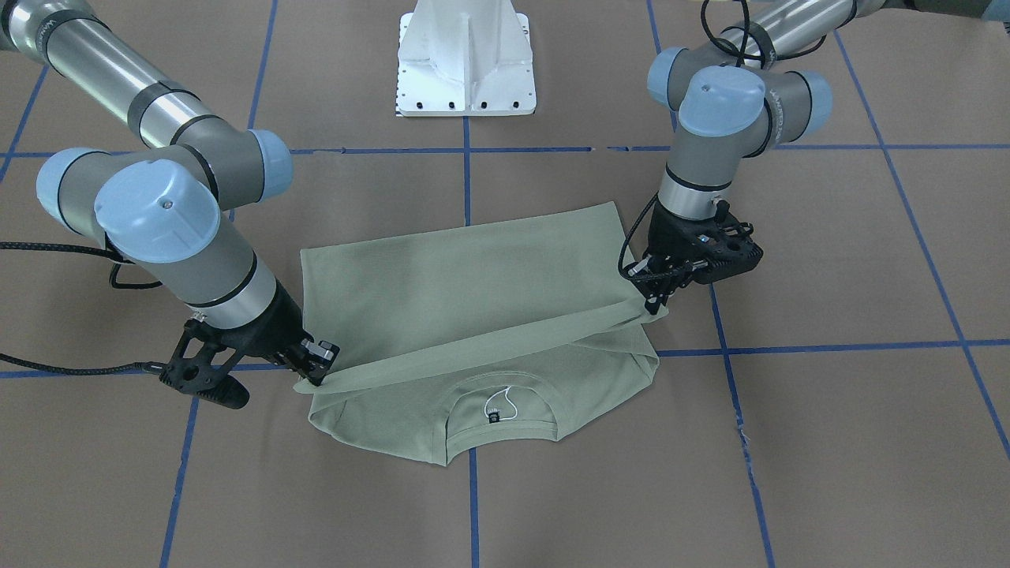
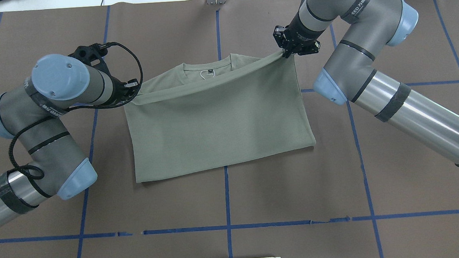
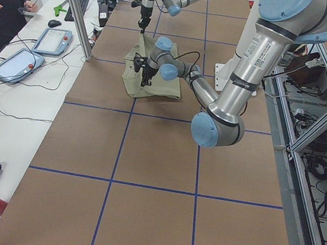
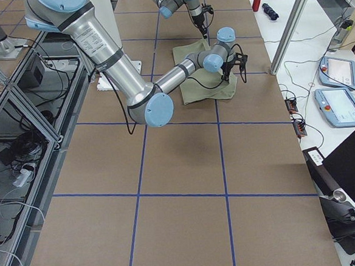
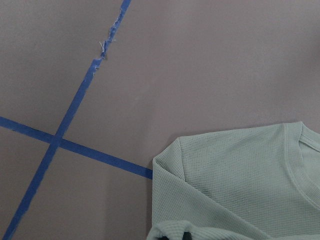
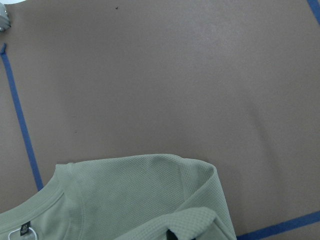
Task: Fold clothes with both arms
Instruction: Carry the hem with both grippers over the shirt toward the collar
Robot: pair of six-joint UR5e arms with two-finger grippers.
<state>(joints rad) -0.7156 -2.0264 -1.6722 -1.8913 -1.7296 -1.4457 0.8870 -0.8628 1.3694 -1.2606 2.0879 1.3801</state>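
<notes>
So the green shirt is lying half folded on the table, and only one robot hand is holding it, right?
Not quite. Both hands are holding it. The left hand and the right hand each pinch one end of the lifted edge of the green shirt. The exterior front-facing view shows this. The rest is right.

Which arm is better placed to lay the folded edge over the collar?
Right, probably: both pinch the shirt edge, but the right gripper is level with the collar, the left gripper short of it.

Front and overhead cams look down from opposite sides, sharing the sage-green knit shirt (image 1: 473,276) mid-frame. Side cams sit far off at each end of the brown table (image 3: 152,217); wrist ones are close-up.
</notes>
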